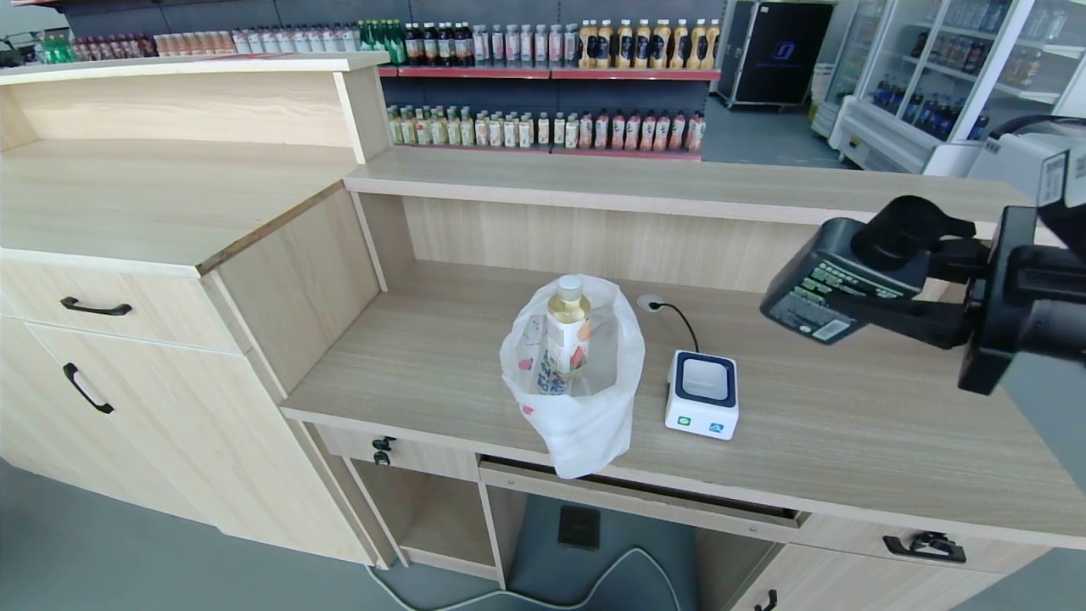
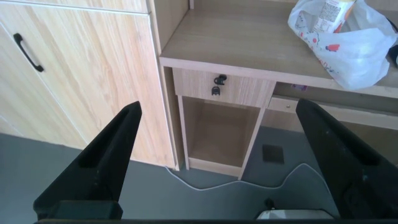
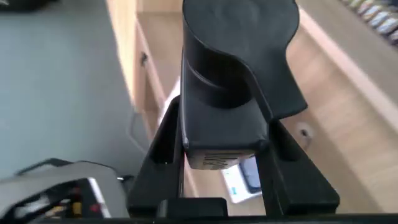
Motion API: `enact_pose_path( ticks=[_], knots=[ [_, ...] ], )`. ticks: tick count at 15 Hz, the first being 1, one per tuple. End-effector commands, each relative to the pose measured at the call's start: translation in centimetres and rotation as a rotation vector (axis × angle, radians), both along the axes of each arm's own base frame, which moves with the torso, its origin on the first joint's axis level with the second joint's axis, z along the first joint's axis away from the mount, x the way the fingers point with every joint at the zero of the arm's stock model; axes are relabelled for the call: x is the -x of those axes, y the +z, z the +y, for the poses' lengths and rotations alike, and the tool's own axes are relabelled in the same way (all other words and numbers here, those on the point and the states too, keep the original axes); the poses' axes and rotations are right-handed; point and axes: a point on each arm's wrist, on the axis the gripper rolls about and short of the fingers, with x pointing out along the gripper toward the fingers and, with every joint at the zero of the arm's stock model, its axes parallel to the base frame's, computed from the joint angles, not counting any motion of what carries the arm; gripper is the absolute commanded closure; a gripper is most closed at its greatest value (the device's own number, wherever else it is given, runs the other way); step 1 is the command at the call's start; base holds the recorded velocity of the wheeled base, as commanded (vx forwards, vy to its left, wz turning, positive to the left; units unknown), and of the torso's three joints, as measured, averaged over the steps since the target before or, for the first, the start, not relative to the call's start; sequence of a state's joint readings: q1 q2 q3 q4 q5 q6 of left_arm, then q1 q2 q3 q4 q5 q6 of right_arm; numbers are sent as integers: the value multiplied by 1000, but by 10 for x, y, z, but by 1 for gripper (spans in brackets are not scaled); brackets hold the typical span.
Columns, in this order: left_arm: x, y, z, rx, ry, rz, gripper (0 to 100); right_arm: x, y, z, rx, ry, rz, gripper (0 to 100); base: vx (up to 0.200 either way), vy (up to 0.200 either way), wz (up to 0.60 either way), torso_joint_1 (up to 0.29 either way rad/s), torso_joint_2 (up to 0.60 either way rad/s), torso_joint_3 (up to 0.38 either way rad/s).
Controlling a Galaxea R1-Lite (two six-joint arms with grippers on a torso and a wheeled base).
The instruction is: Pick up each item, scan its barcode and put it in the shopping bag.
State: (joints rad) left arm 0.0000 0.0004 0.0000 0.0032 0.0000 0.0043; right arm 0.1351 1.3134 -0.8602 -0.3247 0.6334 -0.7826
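One bag [image 1: 585, 424] overhanging counter [image 1: 848, 441] edge, pump bottle aloft

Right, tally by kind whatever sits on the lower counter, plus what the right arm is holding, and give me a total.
Bags: 1, the white shopping bag on the counter.
Bottles: 2, the bottle standing inside it and the black pump bottle gripped in the right arm's jaws.
Scanners: 1, the white desk scanner beside the bag.
Total: 4.
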Motion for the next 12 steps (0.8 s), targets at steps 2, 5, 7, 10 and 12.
enact_pose_path(
  ticks=[2, 5, 7, 10, 12],
  knots=[
    [0, 0, 0, 0, 0, -1, 0, -55, -66, -46, 189, -196, -61, 100, 0, 0, 0, 0, 0, 0],
    [0, 0, 0, 0, 0, -1, 0, -73, -76, -50, 227, -214, -158, 100, 0, 0, 0, 0, 0, 0],
    [0, 0, 0, 0, 0, -1, 0, -81, -83, -52, 291, -199, -215, 100, 0, 0, 300, 1, 4, -1],
    [0, 0, 0, 0, 0, -1, 0, -89, -91, -58, 351, -177, -282, 100, 0, 0, 600, -2, 2, 7],
    [0, 0, 0, 0, 0, -1, 0, -105, -111, -68, 441, -108, -367, 100, 0, 0, 0, 0, 0, 0]
  ],
)
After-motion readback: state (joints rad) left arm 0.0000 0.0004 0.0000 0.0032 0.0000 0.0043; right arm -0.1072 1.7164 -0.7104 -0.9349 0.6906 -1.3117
